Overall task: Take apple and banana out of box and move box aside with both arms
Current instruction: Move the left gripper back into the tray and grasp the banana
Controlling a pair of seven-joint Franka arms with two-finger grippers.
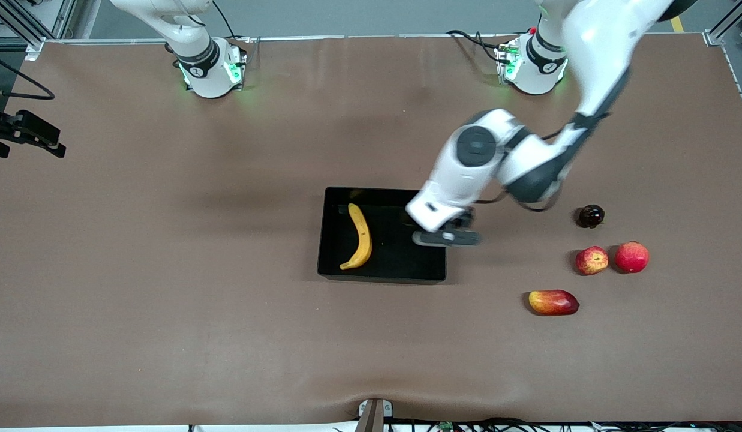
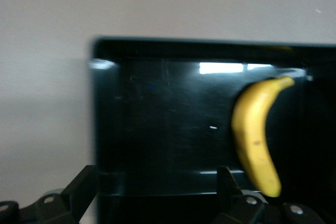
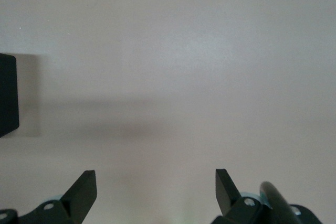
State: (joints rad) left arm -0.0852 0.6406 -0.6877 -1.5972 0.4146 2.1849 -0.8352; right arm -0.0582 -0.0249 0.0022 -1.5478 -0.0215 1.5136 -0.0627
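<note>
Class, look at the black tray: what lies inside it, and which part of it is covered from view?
Only the banana lies in the tray. In the front view the left hand, open and empty, hangs over the tray's edge toward the left arm's end, covering that strip; the left wrist view shows bare floor there.

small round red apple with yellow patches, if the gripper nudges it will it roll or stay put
The small round red apple with yellow patches would probably roll: it is rounded and rests on flat brown table. It sits close beside the larger all-red apple, so a push that way would likely bump it. Its glossy skin may slip between fingers.
</note>
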